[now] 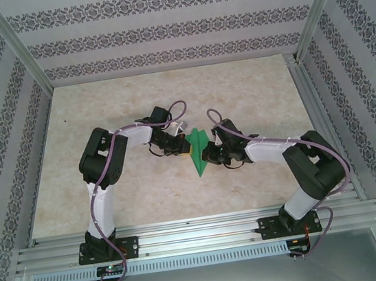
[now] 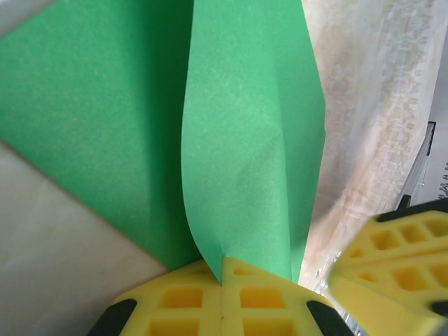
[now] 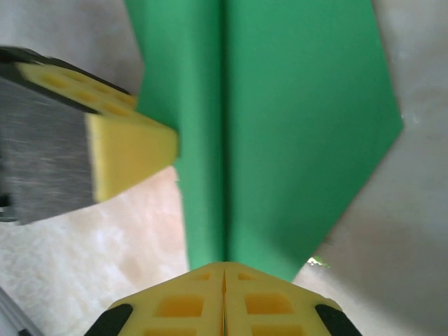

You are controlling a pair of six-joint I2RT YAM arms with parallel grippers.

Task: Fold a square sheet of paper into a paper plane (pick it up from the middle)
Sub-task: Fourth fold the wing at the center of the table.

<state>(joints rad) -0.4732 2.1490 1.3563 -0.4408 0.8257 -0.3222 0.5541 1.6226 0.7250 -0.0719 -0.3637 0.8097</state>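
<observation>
The square sheet of paper is now a folded, pointed paper plane (image 1: pixel 198 151) of bright green, held over the middle of the table between both arms. My left gripper (image 1: pixel 183 142) reaches it from the left, and its yellow pads (image 2: pixel 187 297) are shut on a curled flap of the paper plane (image 2: pixel 252 140). From the right, my right gripper (image 1: pixel 209 156) is shut with the centre crease of the paper plane (image 3: pixel 294 126) running into the seam between its pads (image 3: pixel 262 302). The left gripper's finger (image 3: pixel 119 150) touches the plane's left edge in the right wrist view.
A beige marbled tabletop (image 1: pixel 114 108) lies under the arms, with patterned walls and a metal frame (image 1: pixel 310 96) around it. An aluminium rail (image 1: pixel 200 232) runs along the near edge, and bare table lies at the back and to both sides.
</observation>
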